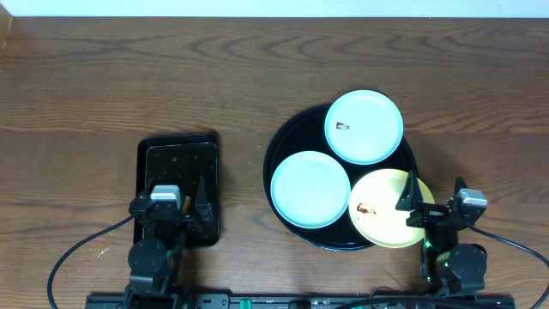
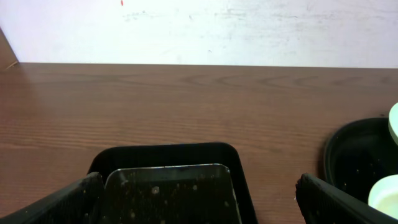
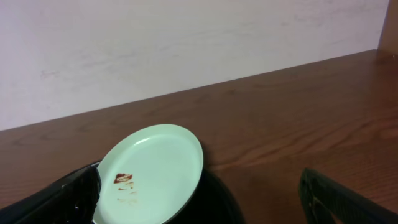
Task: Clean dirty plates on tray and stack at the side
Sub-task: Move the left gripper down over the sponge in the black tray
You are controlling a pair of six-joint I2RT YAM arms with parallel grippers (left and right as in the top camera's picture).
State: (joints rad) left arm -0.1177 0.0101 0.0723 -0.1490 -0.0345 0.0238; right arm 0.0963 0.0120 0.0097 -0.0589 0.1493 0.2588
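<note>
Where the work lies: on the round black tray (image 1: pixel 287 142), right of centre. The far blue plate (image 1: pixel 364 127) is brown-smeared, the left blue plate (image 1: pixel 310 189) shows no smear you can make out, and the yellow plate (image 1: pixel 382 221) at the near right is smeared. All three are crowded rim to rim.
Handling: they look like light, stiff, smooth plastic that is likely to skate on the glossy tray, so expect a nudge to move one.
Where to grip: take the raised rim on a free outer edge, one finger inside the lip and one outside. The yellow plate's near-right rim is closest to you.
Right gripper (image 1: pixel 433 202): jaws spread wide and holding nothing, one finger hanging over the yellow plate's edge.
Left gripper (image 2: pixel 199 183): jaws apart and bare, above the rectangular tray (image 1: pixel 178 163) at the near left.
Stacking room: bare table (image 1: pixel 129 77) lies on every side of the tray.
</note>
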